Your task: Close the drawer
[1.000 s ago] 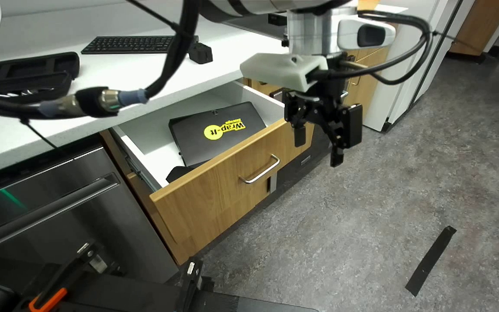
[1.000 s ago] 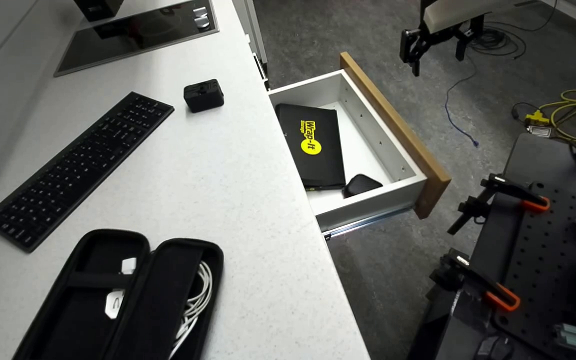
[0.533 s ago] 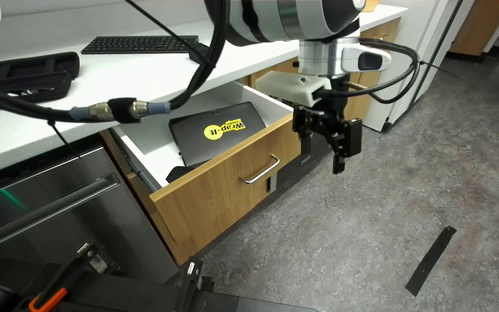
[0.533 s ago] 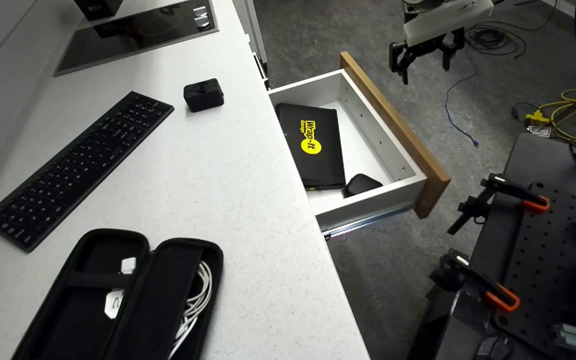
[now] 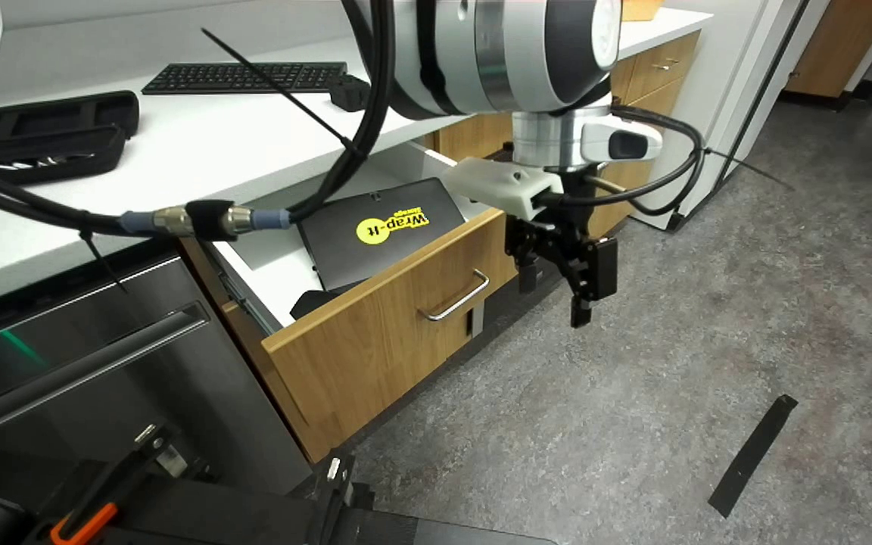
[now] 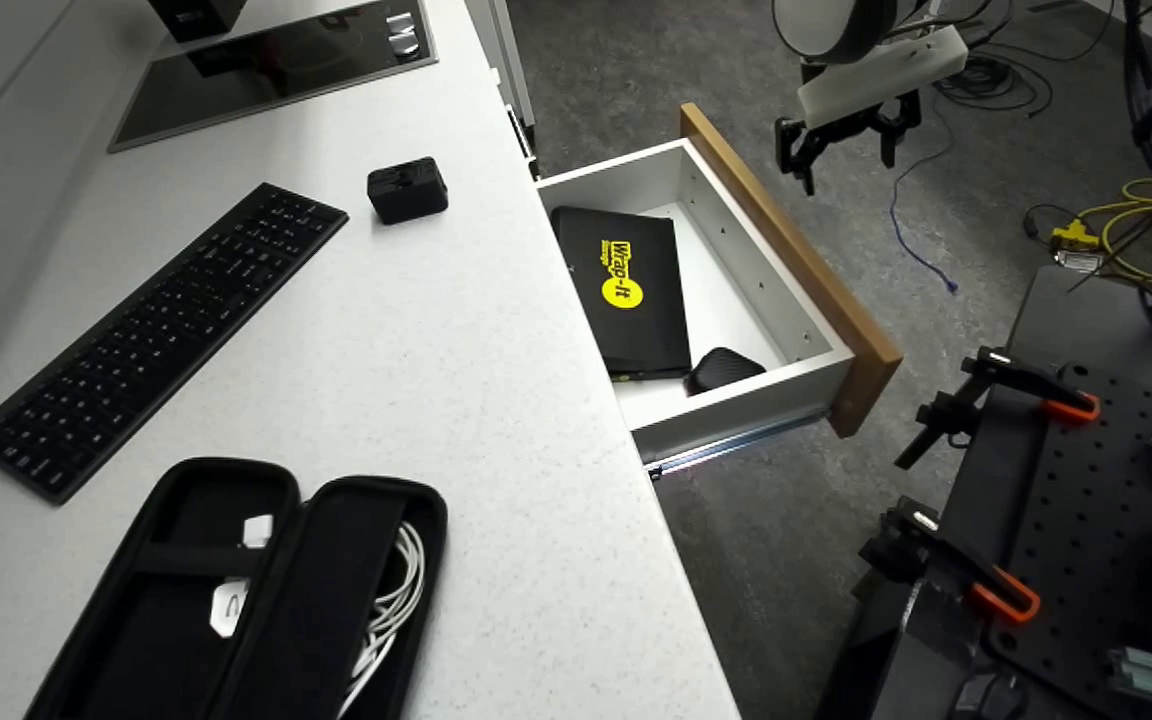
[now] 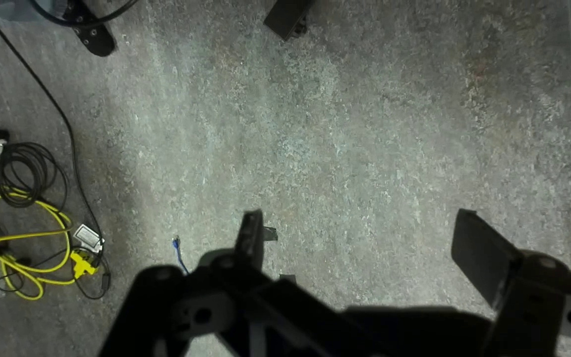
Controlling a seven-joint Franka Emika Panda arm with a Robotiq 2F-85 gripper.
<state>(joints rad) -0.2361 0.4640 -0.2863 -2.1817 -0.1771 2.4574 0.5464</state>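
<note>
Seeing the drawer [image 6: 708, 290] jutting from under the white counter [image 6: 496, 400], pointing away from it over the grey floor [image 5: 671, 363]. Tracing the long axis of its wooden front [image 5: 375, 356] roughly parallel to the counter's edge, and the silver handle [image 5: 459, 301] along that same line. Holding the gripper [image 7: 360, 233] near the front, jaws spread, showing floor between them in the wrist view. Catching only a stretch of the handle at that view's right edge. Finding the handle hidden behind the front in an exterior view, but getting a cooktop [image 6: 276, 65] there; getting a stainless steel appliance [image 5: 194, 393] beside the drawer in an exterior view.
</note>
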